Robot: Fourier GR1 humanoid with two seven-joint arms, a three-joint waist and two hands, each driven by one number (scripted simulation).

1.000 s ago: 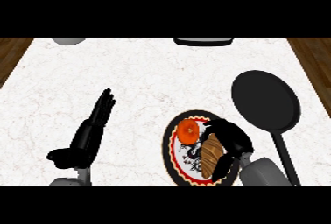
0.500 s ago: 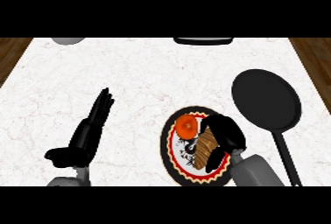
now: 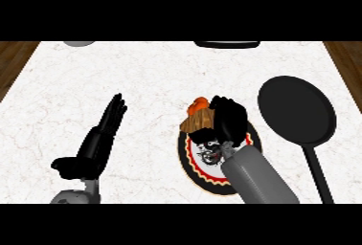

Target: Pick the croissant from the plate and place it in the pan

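The brown croissant [image 3: 198, 119] sits at the far edge of the plate [image 3: 194, 167], partly hidden. The plate is round, dark-rimmed with a red and white patterned band, lying on the table. The black pan [image 3: 295, 115] lies just right of it, handle pointing toward the near edge.

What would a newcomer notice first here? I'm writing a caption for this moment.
The robot's black right hand stands out first, curled round a brown croissant over the far edge of a round, dark-rimmed patterned plate at the centre. To its right lies a black, long-handled frying pan. At the left, the black left hand rests open on the white marble counter.
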